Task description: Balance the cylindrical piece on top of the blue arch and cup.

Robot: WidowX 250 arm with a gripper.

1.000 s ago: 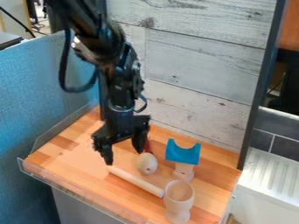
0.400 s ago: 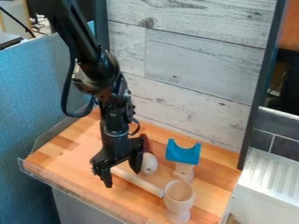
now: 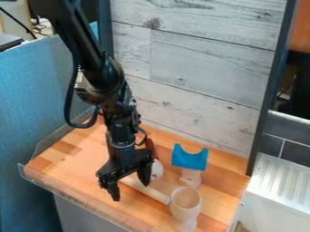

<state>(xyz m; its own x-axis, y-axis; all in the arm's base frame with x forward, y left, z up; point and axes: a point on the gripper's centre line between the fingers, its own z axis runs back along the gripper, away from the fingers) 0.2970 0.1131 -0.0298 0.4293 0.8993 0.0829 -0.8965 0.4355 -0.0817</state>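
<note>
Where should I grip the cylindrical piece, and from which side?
I'd take the cylindrical piece near mid-length from above, jaws across its width: it lies flat, slim and straight, and that leaves both ends free for the blue arch and cup.

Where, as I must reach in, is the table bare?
The widest bare patch is the table between the gripper and the blue partition. A narrower strip lies between the blue arch and white boards. Crowded: around the stick, round piece, cup.

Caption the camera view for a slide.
Open black gripper over the wooden cylinder, near the blue arch and wooden cup.
</note>
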